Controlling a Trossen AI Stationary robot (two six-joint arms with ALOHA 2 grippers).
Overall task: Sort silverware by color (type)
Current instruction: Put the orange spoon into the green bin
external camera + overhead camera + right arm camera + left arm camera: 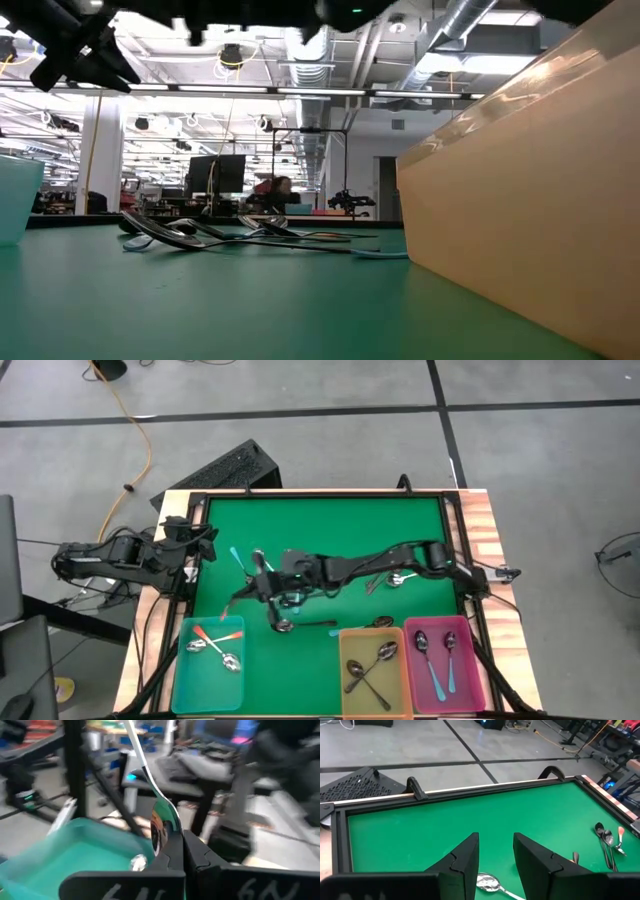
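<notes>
The right gripper (182, 851) is clamped on the shiny bowl of a spoon (161, 827), whose thin handle sticks up and away from the fingers; white lettering on the gripper body is cut off and cannot be read. In the overhead view this right gripper (262, 582) reaches across the middle of the green mat (320, 530), close above the teal bin (207, 678), which holds two orange-handled spoons (212, 643). More spoons lie loose on the mat near the arm (392, 579), the yellow bin (372, 696) holds dark metal spoons, and the pink bin (444, 692) holds blue-handled ones. The far quarter of the mat is bare up to its black border. The left gripper (496, 865) hovers near the mat's left edge, its fingers apart and holding nothing, with a spoon bowl (488, 882) on the mat below.
</notes>
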